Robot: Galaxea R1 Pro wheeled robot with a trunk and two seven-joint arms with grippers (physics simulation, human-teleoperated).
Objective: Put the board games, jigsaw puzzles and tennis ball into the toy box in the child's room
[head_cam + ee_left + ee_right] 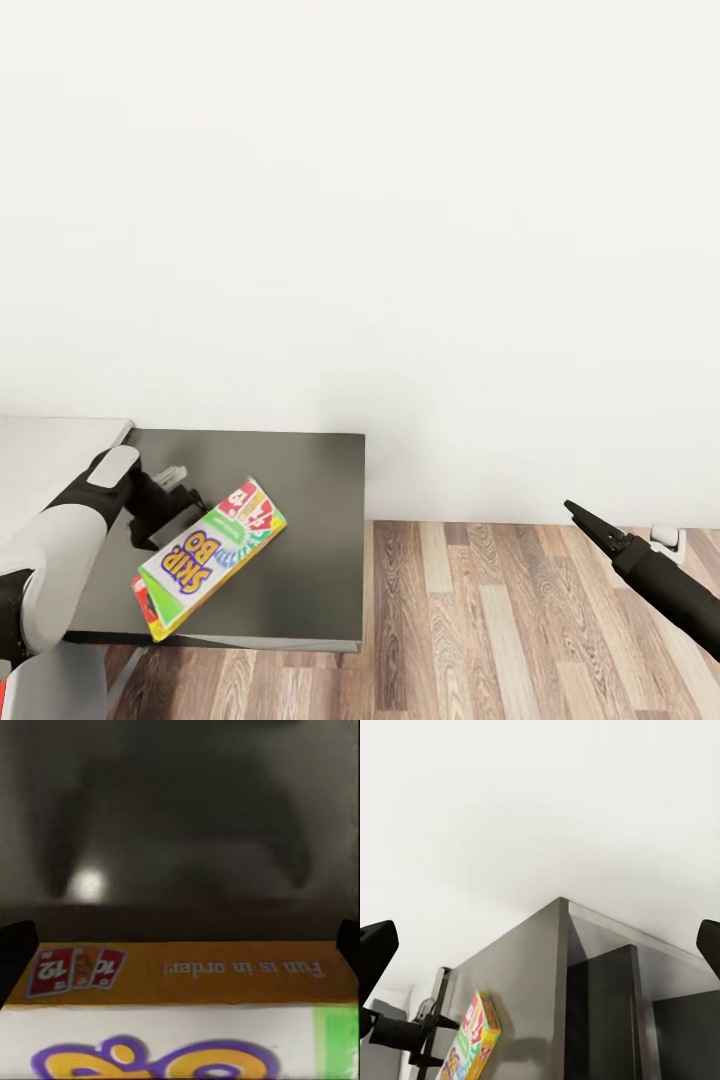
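The SKIP-BO board game [210,565] hangs tilted just above the dark grey lower wing [300,500] of the table. My left gripper [180,495] holds it from its upper left side. In the left wrist view the box [180,1020] sits close up, and its orange side spans the gap between my left gripper [180,952] fingers. The right wrist view shows the box [472,1039] on edge beside the left gripper [424,1031]. My right gripper [578,512] hovers over the floor, its fingers wide apart [540,949] and empty. The toy box, bed, jigsaw puzzles and tennis ball are out of view.
The table's light grey top [50,450] adjoins the dark wing at the far left. A plain white wall [400,250] stands straight ahead. Wooden floor [500,620] stretches right of the wing, with a small white object [665,540] at the wall's foot.
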